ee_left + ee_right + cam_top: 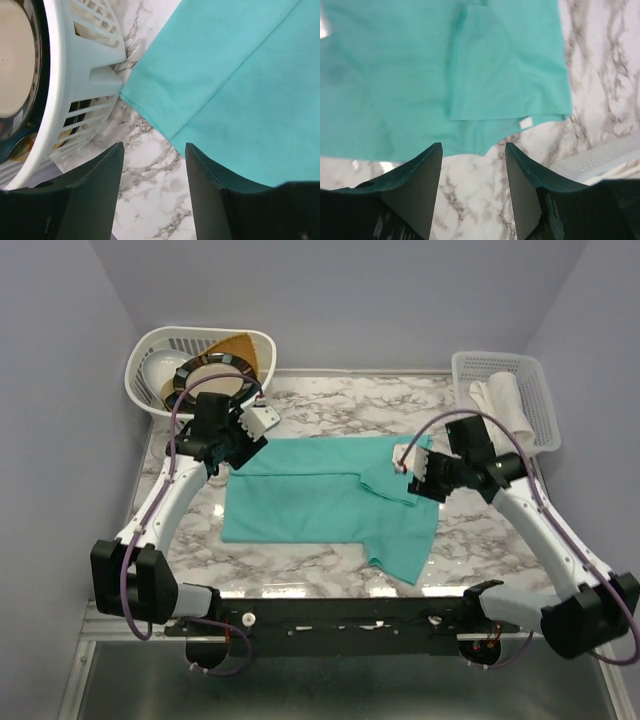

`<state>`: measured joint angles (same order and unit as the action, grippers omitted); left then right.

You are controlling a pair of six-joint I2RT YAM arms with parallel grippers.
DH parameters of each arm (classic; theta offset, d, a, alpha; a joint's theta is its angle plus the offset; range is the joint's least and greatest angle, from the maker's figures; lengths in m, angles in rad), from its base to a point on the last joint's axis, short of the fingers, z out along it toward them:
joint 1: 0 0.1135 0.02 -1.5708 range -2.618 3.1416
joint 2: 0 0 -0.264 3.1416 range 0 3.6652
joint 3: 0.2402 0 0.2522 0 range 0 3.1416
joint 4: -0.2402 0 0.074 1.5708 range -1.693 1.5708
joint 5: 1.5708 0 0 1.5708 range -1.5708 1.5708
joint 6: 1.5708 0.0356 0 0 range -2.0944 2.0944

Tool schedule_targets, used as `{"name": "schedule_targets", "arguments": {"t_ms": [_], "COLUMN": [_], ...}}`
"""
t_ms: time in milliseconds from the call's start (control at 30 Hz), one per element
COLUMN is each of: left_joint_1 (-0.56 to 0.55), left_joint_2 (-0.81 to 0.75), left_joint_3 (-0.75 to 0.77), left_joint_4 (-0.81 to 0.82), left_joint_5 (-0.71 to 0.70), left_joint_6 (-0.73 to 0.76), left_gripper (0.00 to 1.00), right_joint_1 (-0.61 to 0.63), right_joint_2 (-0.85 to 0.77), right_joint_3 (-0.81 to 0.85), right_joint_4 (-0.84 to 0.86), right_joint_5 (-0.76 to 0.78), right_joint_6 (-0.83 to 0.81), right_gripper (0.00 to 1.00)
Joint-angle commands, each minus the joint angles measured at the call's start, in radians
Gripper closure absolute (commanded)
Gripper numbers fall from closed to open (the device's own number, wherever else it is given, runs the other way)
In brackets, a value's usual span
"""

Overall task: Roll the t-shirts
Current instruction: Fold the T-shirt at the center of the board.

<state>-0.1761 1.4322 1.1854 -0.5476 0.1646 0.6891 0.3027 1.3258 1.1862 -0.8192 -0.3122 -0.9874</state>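
The teal t-shirt (320, 505) lies spread out. The left gripper (262, 421) hovers at its 10 o'clock corner and the right gripper (408, 461) at 2 o'clock. Both have fingers apart and empty.

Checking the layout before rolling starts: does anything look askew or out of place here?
Yes: the t-shirt lies flat but not as a neat rectangle. Its near right part juts out at a slant toward the near edge of the table, past the straight hem. Nothing looks spilled or torn.

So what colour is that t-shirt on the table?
The t-shirt is plain teal-green, clearest in the top external view.
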Motion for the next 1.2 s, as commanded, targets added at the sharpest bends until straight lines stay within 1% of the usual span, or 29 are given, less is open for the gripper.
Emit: {"name": "schedule_targets", "arguments": {"t_ms": [0, 33, 100, 167, 233, 333, 500, 600, 733, 967, 1100, 1167], "left_joint_1": [-0.005, -0.003, 0.0, 0.009, 0.015, 0.026, 0.059, 0.085, 0.11, 0.147, 0.148, 0.147], "left_joint_2": [-0.125, -0.145, -0.197, -0.222, -0.248, -0.286, -0.38, -0.406, -0.417, -0.421, -0.414, -0.408], "left_joint_3": [-0.134, -0.156, -0.22, -0.268, -0.294, -0.331, -0.4, -0.428, -0.438, -0.425, -0.429, -0.434], "left_joint_4": [-0.098, -0.092, -0.078, -0.069, -0.072, -0.087, -0.092, -0.103, -0.104, -0.11, -0.117, -0.126], "left_joint_5": [0.039, 0.036, 0.029, 0.026, 0.009, -0.02, -0.034, -0.039, -0.043, -0.06, -0.056, -0.047], "left_joint_6": [-0.082, -0.091, -0.112, -0.135, -0.143, -0.137, -0.128, -0.129, -0.126, -0.114, -0.096, -0.071], "left_gripper": [0.35, 0.34, 0.33, 0.33, 0.33, 0.34, 0.34, 0.34, 0.34, 0.34, 0.34, 0.34], "right_joint_1": [0.107, 0.149, 0.197, 0.263, 0.321, 0.377, 0.421, 0.453, 0.489, 0.5, 0.51, 0.516], "right_joint_2": [-0.219, -0.314, -0.397, -0.491, -0.533, -0.57, -0.512, -0.467, -0.412, -0.363, -0.289, -0.26], "right_joint_3": [-0.359, -0.402, -0.521, -0.585, -0.651, -0.712, -0.734, -0.705, -0.698, -0.731, -0.698, -0.679], "right_joint_4": [-0.142, -0.141, -0.133, -0.126, -0.132, -0.121, -0.064, -0.081, -0.095, -0.057, -0.057, -0.061], "right_joint_5": [-0.111, -0.105, -0.099, -0.099, -0.102, -0.09, -0.08, -0.084, -0.065, -0.044, -0.034, -0.025], "right_joint_6": [-0.298, -0.375, -0.439, -0.517, -0.58, -0.615, -0.591, -0.562, -0.556, -0.591, -0.554, -0.531], "right_gripper": [0.37, 0.37, 0.37, 0.34, 0.33, 0.39, 0.46, 0.47, 0.51, 0.56, 0.65, 0.67]}}
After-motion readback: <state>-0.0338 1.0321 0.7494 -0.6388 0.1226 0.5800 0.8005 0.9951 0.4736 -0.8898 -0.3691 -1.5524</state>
